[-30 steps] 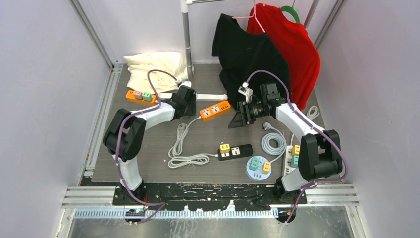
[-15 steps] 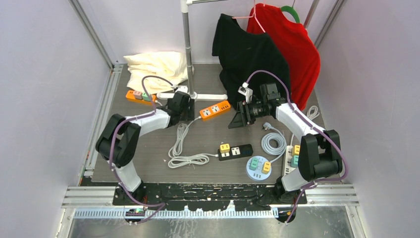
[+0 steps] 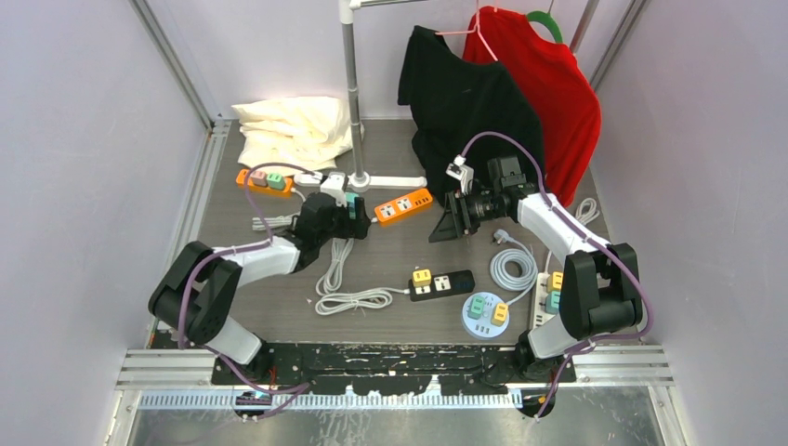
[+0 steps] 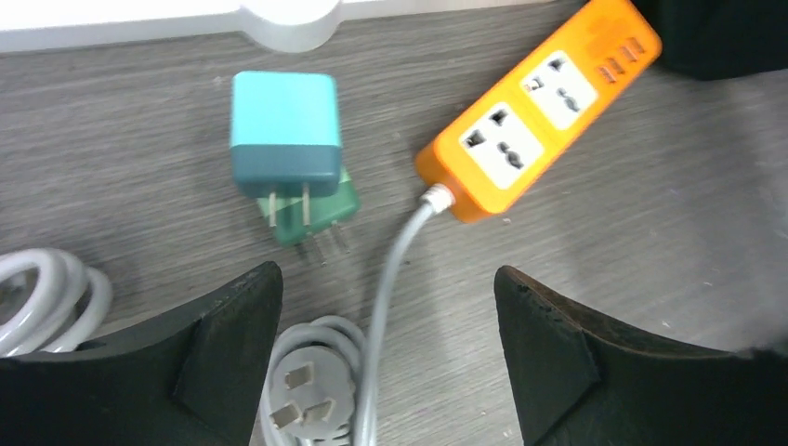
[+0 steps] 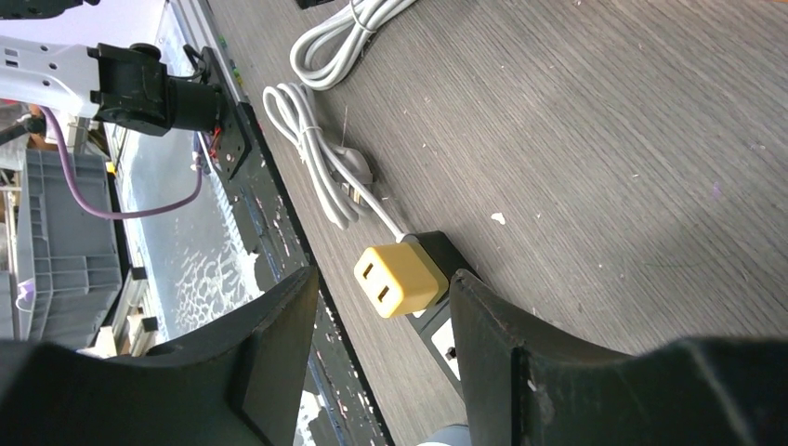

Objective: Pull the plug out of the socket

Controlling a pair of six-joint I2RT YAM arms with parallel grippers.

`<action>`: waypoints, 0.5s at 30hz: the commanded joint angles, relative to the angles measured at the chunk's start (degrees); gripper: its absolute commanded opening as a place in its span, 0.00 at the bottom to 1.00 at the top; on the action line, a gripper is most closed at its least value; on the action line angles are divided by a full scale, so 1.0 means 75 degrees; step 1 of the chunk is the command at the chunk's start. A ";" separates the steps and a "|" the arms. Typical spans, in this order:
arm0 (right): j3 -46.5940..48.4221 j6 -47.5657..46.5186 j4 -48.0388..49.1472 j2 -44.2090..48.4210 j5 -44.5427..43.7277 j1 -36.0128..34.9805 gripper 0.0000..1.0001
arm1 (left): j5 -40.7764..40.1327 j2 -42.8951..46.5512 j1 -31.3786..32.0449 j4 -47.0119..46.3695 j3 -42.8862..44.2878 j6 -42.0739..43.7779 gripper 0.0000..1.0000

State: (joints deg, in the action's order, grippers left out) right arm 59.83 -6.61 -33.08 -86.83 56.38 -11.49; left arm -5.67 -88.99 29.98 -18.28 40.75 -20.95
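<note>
An orange power strip (image 3: 403, 205) lies mid-table with both sockets bare (image 4: 539, 111). A teal plug (image 4: 283, 135) lies loose on the table left of it, resting on a green plug (image 4: 311, 212); it also shows in the top view (image 3: 351, 199). My left gripper (image 3: 355, 221) (image 4: 387, 279) is open and empty, just near of the teal plug. My right gripper (image 3: 442, 226) (image 5: 383, 279) is open and empty, held above the table. Its wrist view looks at a yellow plug (image 5: 401, 277) seated in a black power strip (image 3: 442, 283).
The orange strip's white cable and three-pin plug (image 4: 307, 409) lie between my left fingers. A second orange strip (image 3: 263, 179) with plugs sits back left. A round socket (image 3: 485, 314), a coiled cable (image 3: 513, 268), the rack base (image 3: 372, 179), a pillow and hanging shirts are around.
My left gripper has shifted only a little, still near the orange strip's end. The teal plug now shows lying on the table. The right arm has not moved.
</note>
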 commanded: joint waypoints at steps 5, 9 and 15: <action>0.0184 -0.0540 -0.0100 0.0429 0.0094 0.0032 0.60 | 0.1732 0.1085 0.0069 -0.3030 -0.1271 0.0306 0.83; 0.0143 -0.0854 -0.0182 0.0486 0.0129 0.0031 0.60 | 0.2543 0.1478 0.0081 -0.3328 -0.1614 0.0063 0.79; 0.0012 -0.2101 -0.0630 0.0789 0.0343 0.0014 0.61 | 0.2364 0.3826 0.0991 -0.1185 -0.1443 0.0555 0.83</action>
State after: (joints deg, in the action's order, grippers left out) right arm 59.79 -14.09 -35.66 -84.97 56.58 -11.49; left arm 10.44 -72.64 32.80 -31.70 28.58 -20.23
